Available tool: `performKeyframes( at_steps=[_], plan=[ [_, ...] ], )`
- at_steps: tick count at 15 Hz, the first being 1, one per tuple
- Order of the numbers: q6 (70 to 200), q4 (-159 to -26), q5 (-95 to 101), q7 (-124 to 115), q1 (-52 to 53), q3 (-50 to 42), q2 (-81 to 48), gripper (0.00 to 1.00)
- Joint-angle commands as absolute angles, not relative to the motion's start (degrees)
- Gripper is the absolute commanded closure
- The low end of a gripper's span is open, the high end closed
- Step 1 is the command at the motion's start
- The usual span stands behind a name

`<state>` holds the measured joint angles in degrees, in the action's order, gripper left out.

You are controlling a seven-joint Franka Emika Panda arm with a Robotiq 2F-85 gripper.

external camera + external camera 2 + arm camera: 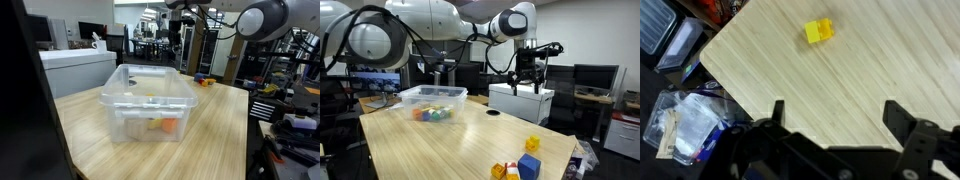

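**Open tool high over the counter, yellow block ahead of it**

In the wrist view, the tool (835,110) enters from the bottom edge. Its two fingers (777,112) are spread as wide as they go, with nothing between them, so we read it as empty. The yellow block (819,32) lies on the wooden counter (875,60) near a few other blocks. It is well apart from the tool, toward the top of the view and slightly left of the gap's midline. The block looks squat, and we cannot name a long axis. In an exterior view, the arm (450,22) stretches out nearly level, far above the counter, with the tool hanging downward from its end. A clear bin (432,90) of coloured blocks stands well apart from it on the same counter.
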<state>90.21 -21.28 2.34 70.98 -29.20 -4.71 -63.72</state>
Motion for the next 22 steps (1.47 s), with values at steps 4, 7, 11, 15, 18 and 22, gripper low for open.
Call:
performKeyframes(
  at_steps=[4,7,11,15,18,22],
  plan=[
    [84.8,-22.4,0.22,49.67,-29.24,-3.87,-59.28,0.0],
    [81.21,-22.38,0.47,40.37,-29.75,-4.14,-57.5,0.0],
    [80.08,-22.46,0.69,27.94,-30.95,-4.54,-57.62,0.0],
    [81.56,-21.49,0.88,19.15,-32.05,-4.88,-59.89,0.0],
    [82.86,-21.51,1.7,18.53,-32.21,-5.23,-62.34,0.0],
    [84.46,-21.49,1.88,17.97,-32.27,-5.76,-65.83,0.0]
  ],
)
